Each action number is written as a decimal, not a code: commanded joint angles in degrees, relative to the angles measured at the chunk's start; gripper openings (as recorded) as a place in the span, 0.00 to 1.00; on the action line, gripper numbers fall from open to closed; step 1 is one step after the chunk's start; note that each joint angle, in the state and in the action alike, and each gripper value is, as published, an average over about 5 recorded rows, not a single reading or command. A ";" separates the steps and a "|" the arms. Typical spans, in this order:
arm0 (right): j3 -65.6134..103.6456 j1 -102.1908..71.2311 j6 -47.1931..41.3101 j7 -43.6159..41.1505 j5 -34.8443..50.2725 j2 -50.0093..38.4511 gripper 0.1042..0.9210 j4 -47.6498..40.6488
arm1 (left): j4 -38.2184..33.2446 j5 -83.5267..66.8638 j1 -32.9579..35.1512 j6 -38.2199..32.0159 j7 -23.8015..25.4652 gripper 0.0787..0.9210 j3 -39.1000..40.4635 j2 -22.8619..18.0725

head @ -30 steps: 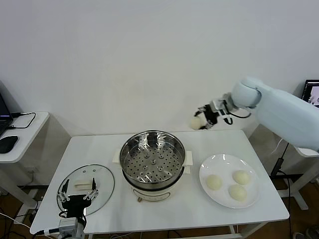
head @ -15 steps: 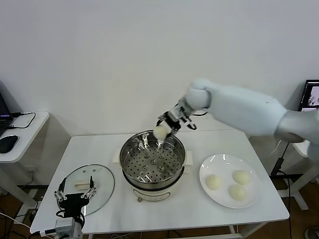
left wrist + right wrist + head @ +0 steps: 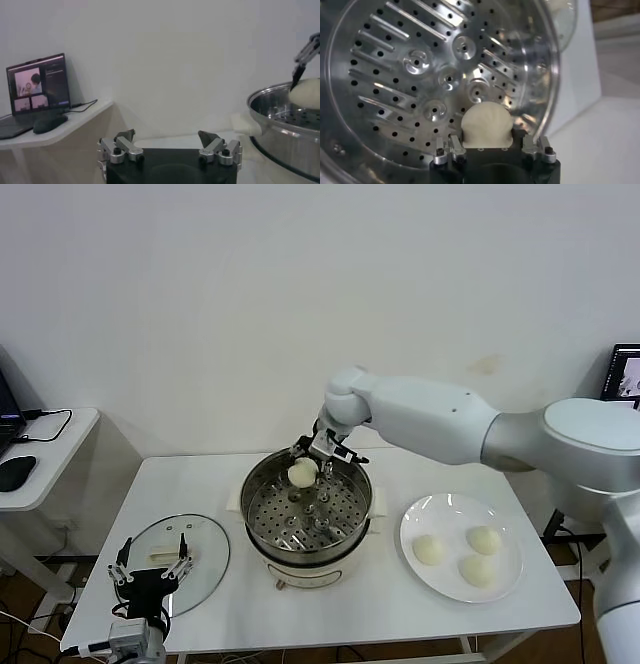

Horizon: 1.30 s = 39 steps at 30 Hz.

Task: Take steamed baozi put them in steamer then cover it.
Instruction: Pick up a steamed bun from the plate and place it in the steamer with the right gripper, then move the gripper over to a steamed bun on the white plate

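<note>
My right gripper (image 3: pixel 304 468) is shut on one steamed baozi (image 3: pixel 302 474), a cream-white bun held just inside the far rim of the steamer (image 3: pixel 310 562). The right wrist view shows this bun (image 3: pixel 486 124) between the fingers above the perforated tray (image 3: pixel 415 75). Three more baozi (image 3: pixel 429 549) (image 3: pixel 484 539) (image 3: pixel 477 570) lie on a white plate. On the table at the left lies the cover (image 3: pixel 205 549), a glass lid with a cream handle. My left gripper (image 3: pixel 150 576) hangs open over its near edge. In the left wrist view, its open fingers (image 3: pixel 125 145) point toward the wall.
The white plate (image 3: pixel 445 519) sits to the right of the steamer. A side desk at the far left carries a mouse (image 3: pixel 14 472) and a laptop (image 3: pixel 37 87). The table's front edge runs close below the cover and the plate.
My right arm swung left from behind the table's right side and lowered the baozi into the steamer's mouth. The left gripper shifted only slightly.
</note>
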 commanded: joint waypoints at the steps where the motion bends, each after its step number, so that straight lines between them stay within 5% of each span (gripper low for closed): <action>1: -0.18 -2.27 5.25 1.29 -8.18 2.83 0.61 -4.12 | -0.38 0.06 0.08 0.01 0.00 0.88 0.03 -0.03; 10: 0.29 0.99 2.22 1.05 -1.13 0.15 0.85 -0.17 | -1.40 0.12 0.30 0.11 -0.02 0.88 0.07 -0.21; 20: 0.35 12.18 -31.03 -8.32 24.14 -17.46 0.88 21.99 | -2.64 0.27 0.47 0.54 0.23 0.88 0.48 0.07; 28: 2.47 12.65 -45.93 -9.68 25.20 -37.17 0.88 36.38 | -2.71 0.34 0.25 0.80 0.40 0.88 0.65 0.61; 39: 2.99 4.65 -46.23 -9.32 17.85 -55.45 0.88 42.48 | -2.16 0.49 0.31 0.76 0.40 0.88 0.60 1.47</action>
